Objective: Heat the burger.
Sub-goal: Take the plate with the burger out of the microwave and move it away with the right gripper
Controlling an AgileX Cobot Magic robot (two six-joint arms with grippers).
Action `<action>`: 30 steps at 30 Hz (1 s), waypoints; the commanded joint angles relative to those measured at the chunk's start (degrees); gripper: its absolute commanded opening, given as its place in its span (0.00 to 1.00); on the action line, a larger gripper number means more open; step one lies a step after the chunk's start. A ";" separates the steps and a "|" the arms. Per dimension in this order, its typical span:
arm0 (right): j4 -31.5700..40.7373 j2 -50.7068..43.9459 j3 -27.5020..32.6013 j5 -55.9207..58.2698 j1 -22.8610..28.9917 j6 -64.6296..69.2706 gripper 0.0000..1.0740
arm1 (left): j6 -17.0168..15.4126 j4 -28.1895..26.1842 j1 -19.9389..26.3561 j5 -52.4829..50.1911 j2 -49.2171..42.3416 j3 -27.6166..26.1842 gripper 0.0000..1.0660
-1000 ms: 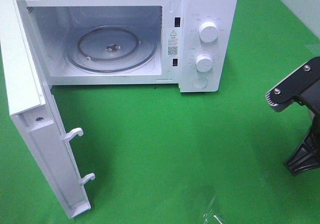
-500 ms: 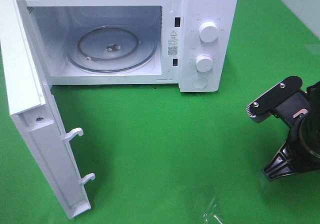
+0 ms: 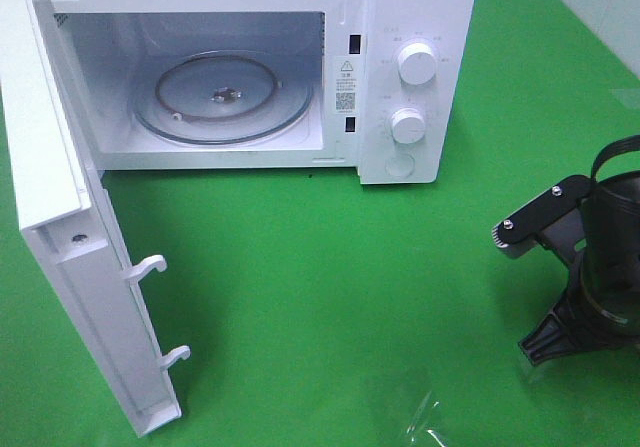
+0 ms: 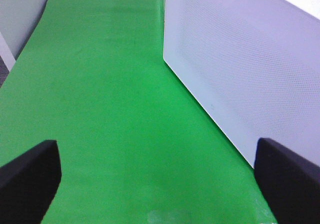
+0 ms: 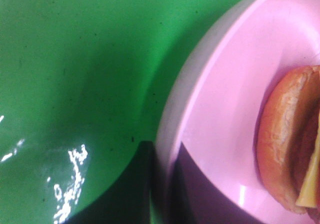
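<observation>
The microwave (image 3: 240,72) stands on the green cloth (image 3: 330,287) with its door (image 3: 75,267) swung wide to the left and the glass turntable (image 3: 222,97) bare inside. The burger (image 5: 292,149) lies on a pink plate (image 5: 225,114), seen only in the right wrist view, with a yellow cheese edge showing between the brown buns. The right gripper (image 5: 160,184) appears clamped on the plate's rim, jaws nearly together, though the close, dim view makes the contact hard to confirm. In the high view the right arm (image 3: 590,267) sits at the right edge, well apart from the microwave. The left gripper (image 4: 160,176) has its fingers (image 4: 27,179) spread wide apart over bare cloth, holding nothing, beside the white perforated door.
</observation>
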 commanded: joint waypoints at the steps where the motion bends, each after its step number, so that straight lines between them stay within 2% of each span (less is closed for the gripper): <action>1: -3.95 1.55 0.23 2.52 -0.34 2.23 0.01 | -0.11 -0.29 0.23 -0.40 -1.20 0.17 0.91; 7: -6.70 7.10 0.23 -0.40 -0.34 7.56 0.02 | -0.11 -0.29 0.23 -0.40 -1.20 0.17 0.91; 16: -6.76 12.03 0.23 -1.83 -0.34 11.29 0.06 | -0.11 -0.29 0.23 -0.40 -1.20 0.17 0.91; 18: -6.65 11.97 0.23 -1.95 -0.34 11.29 0.10 | -0.11 -0.29 0.23 -0.40 -1.20 0.17 0.91; 19: -6.47 11.86 -0.06 -1.89 -0.34 11.17 0.14 | -0.11 -0.29 0.23 -0.40 -1.20 0.17 0.91; 20: -6.47 11.86 -0.06 -1.89 -0.34 11.17 0.14 | -0.11 -0.29 0.23 -0.40 -1.20 0.17 0.91; 22: -6.19 11.86 -0.40 -1.78 -0.34 10.60 0.24 | -0.11 -0.29 0.23 -0.40 -1.20 0.17 0.91; 23: -6.19 11.86 -0.40 -1.78 -0.34 10.60 0.24 | -0.11 -0.29 0.23 -0.40 -1.20 0.17 0.91; 24: -4.47 11.86 -0.97 -1.43 -0.34 10.14 0.33 | -0.11 -0.29 0.23 -0.40 -1.20 0.17 0.91; 25: -4.47 11.86 -0.97 -1.43 -0.34 10.14 0.33 | -0.11 -0.29 0.23 -0.40 -1.20 0.17 0.91; 27: -0.63 10.60 -1.72 -1.38 -0.34 6.82 0.44 | -0.11 -0.29 0.23 -0.40 -1.20 0.17 0.91; 30: 0.74 8.77 -1.66 -1.78 -0.34 4.98 0.46 | -0.11 -0.29 0.23 -0.40 -1.20 0.17 0.91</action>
